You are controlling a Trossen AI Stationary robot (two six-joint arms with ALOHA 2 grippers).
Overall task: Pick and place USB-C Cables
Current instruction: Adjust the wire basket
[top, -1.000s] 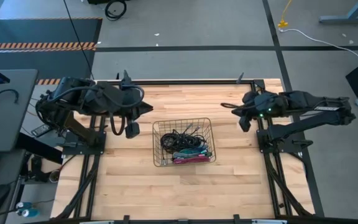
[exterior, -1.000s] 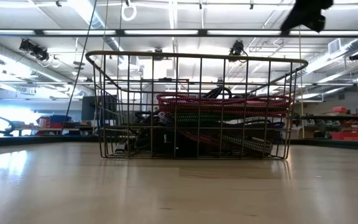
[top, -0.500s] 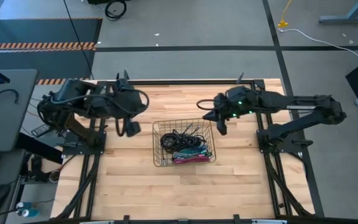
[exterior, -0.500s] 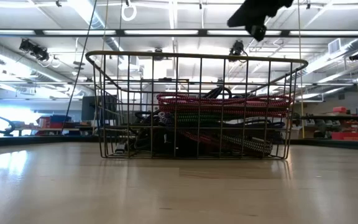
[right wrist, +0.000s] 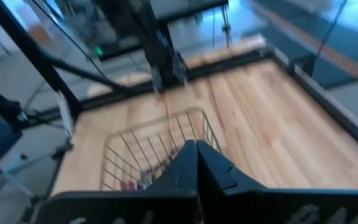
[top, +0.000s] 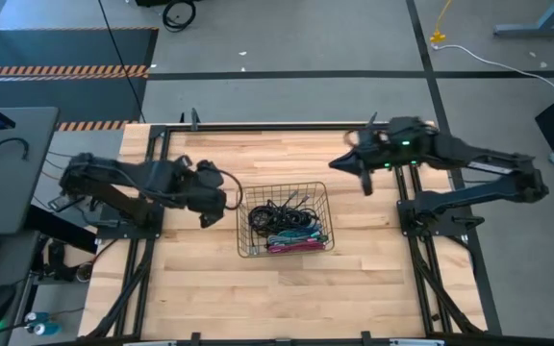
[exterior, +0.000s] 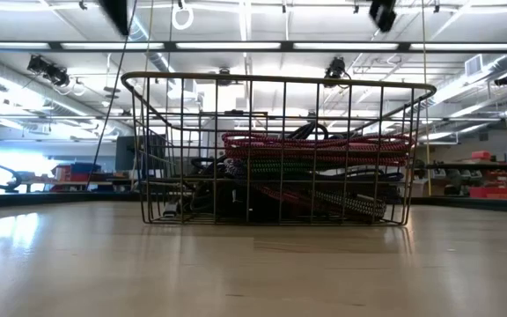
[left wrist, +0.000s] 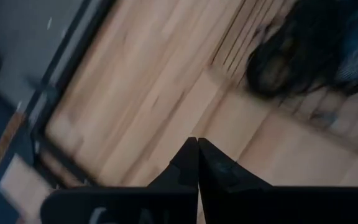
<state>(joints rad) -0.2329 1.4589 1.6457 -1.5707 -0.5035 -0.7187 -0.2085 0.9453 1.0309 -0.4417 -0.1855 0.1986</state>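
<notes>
High view: USB-C cables (top: 285, 229) fill the wire basket (top: 242, 252); left gripper (top: 221, 204) beside it, right gripper (top: 346, 163) apart, both clenched, empty. Low view: grippers cut off. Left wrist view: cables blurred.

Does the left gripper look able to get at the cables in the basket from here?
Probably yes: the left gripper sits shut beside the open-topped basket, nothing covering the cables.

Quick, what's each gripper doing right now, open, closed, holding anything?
Left gripper: closed, empty, beside the basket.
Right gripper: closed, empty, above the table.
</notes>
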